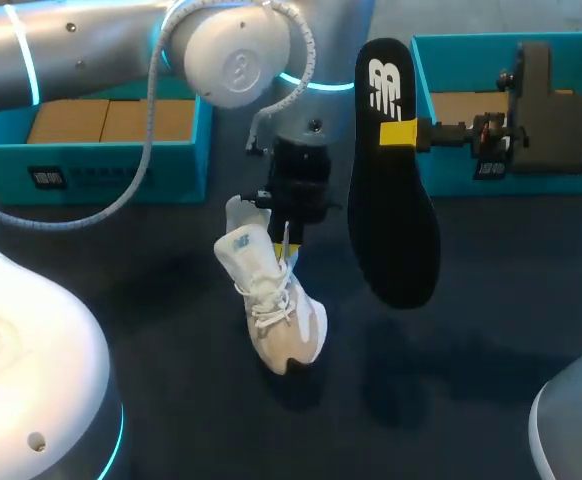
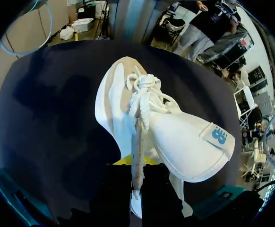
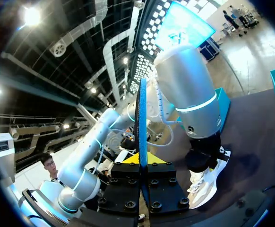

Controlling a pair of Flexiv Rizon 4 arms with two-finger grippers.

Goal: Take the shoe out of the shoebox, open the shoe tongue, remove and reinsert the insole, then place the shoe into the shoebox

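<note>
While the left gripper (image 1: 289, 232) clamps the side edge of the shoe's opening, the shoe sits mid-table (image 1: 171, 340), its toe pointing toward the robot and slightly right. The right gripper (image 1: 403, 133) pinches the black insole (image 1: 396, 230) by its edge just right of the shoe, long axis far-to-near, with the logo end farthest.
</note>
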